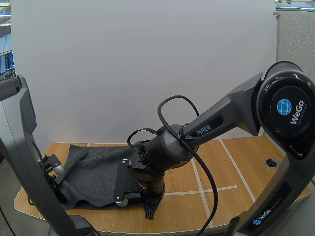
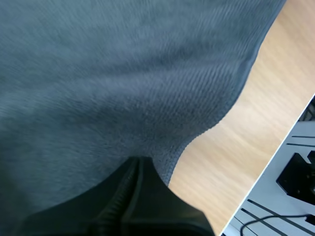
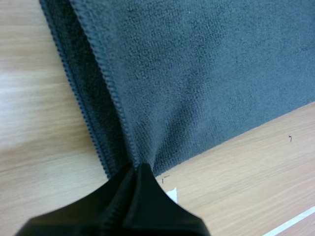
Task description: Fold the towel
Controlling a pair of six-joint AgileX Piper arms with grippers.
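A dark grey towel (image 1: 93,174) lies rumpled on the left half of the wooden table (image 1: 246,162). My right gripper (image 1: 150,210) points down at the towel's near right corner. In the right wrist view, the right gripper (image 3: 137,167) is shut, its tips pinching the hemmed corner of the towel (image 3: 197,73), where two layers of edge run together. In the left wrist view, the left gripper (image 2: 140,160) is shut on the towel (image 2: 123,88) at its near edge, and the cloth rises in a fold from the tips. My left arm (image 1: 19,162) stands at the towel's left side.
White tape lines (image 1: 197,191) cross the tabletop right of the towel. A round hole (image 1: 270,162) sits near the table's right edge. Close beside the left gripper runs the table's edge (image 2: 266,162). Bare wood (image 3: 236,187) lies beside the right gripper.
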